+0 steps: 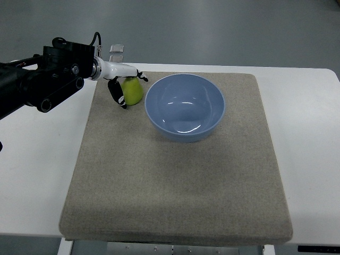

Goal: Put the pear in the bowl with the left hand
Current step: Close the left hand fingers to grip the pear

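Note:
A yellow-green pear [133, 92] stands on the grey mat [175, 180] just left of the light blue bowl [185, 106]. The bowl is empty and upright on the far middle of the mat. My left hand [132, 89] reaches in from the left and is open around the pear. One black finger [117, 93] lies against the pear's left side, and other fingertips [141, 77] curl over its top right. The pear still rests on the mat. The right arm is out of view.
The mat lies on a white table [37, 175]. Two small clear objects [117, 52] sit at the table's far edge behind my hand. My dark forearm [37, 82] crosses the table's left part.

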Motion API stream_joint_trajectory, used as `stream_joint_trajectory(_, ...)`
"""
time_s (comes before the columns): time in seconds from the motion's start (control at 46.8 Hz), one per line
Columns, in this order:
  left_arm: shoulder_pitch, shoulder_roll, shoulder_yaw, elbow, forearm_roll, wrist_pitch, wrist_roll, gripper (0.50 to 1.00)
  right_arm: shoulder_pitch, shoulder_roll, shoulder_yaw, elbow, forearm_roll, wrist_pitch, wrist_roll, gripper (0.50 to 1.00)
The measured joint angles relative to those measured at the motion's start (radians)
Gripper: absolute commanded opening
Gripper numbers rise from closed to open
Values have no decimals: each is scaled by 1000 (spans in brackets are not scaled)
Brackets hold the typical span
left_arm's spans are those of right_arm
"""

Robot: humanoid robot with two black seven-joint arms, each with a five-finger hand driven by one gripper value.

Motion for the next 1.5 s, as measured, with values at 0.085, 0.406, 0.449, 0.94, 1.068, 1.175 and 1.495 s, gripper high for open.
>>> stream_joint_trajectory(0.085, 0, -1, 0, 0, 0, 1, 0, 977, 0, 0, 0, 0, 0, 0, 0, 926)
stream_joint_trajectory(0.406, 1, -5, 9, 0, 6, 49, 1, 943, 0, 0, 0, 0, 0, 0, 0, 926)
stream_joint_trajectory(0.449, 1, -5, 10, 0, 6, 50, 1, 943, 0, 0, 0, 0, 0, 0, 0, 926)
stream_joint_trajectory(0.94, 1, -4, 11, 0, 6, 51, 2, 896, 0, 0, 0, 0, 0, 0, 0, 926)
stream_joint_trajectory(1.068, 1, -4, 11, 0, 6, 51, 2, 883, 0, 0, 0, 0, 0, 0, 0, 926)
stream_joint_trajectory(1.175, 1, -3, 11, 0, 6, 51, 3, 864, 0, 0, 0, 0, 0, 0, 0, 926)
stream_joint_trajectory(1.495, 2, -3, 11, 0, 6, 51, 8, 825, 0, 0, 0, 0, 0, 1, 0, 926)
